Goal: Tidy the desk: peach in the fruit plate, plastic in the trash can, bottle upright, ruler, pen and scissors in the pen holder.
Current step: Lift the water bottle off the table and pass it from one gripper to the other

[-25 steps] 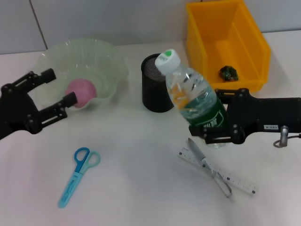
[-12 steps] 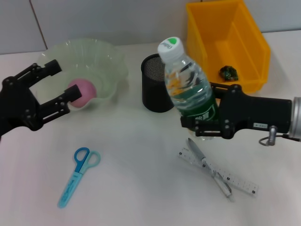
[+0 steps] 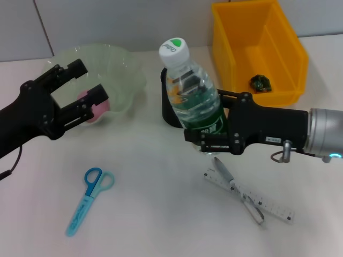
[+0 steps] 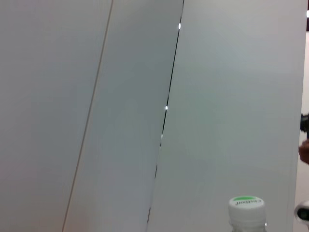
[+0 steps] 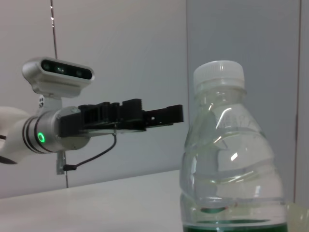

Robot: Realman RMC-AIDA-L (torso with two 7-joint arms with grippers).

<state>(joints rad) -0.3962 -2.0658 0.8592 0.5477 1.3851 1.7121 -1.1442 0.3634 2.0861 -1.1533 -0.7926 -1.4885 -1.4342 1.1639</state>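
My right gripper (image 3: 208, 122) is shut on the bottle (image 3: 190, 88) at its green label, holding it nearly upright in front of the black mesh pen holder (image 3: 167, 110). The bottle (image 5: 227, 164) fills the right wrist view, and its cap (image 4: 246, 207) shows in the left wrist view. My left gripper (image 3: 88, 80) is open over the pale green fruit plate (image 3: 123, 61), well above the pink peach (image 3: 98, 110) lying in it. The blue scissors (image 3: 88, 201) lie on the desk at front left. The silver pen (image 3: 238, 188) lies across the clear ruler (image 3: 273, 208) at front right.
The yellow trash can (image 3: 230, 48) stands at the back right with a small dark green crumpled piece (image 3: 261, 83) inside. The white desk (image 3: 155, 203) is bare between the scissors and the ruler. The left gripper (image 5: 169, 115) shows far off in the right wrist view.
My right gripper has carried the bottle left, toward the pen holder, and turned it more upright. My left gripper has moved right, over the fruit plate and the peach.
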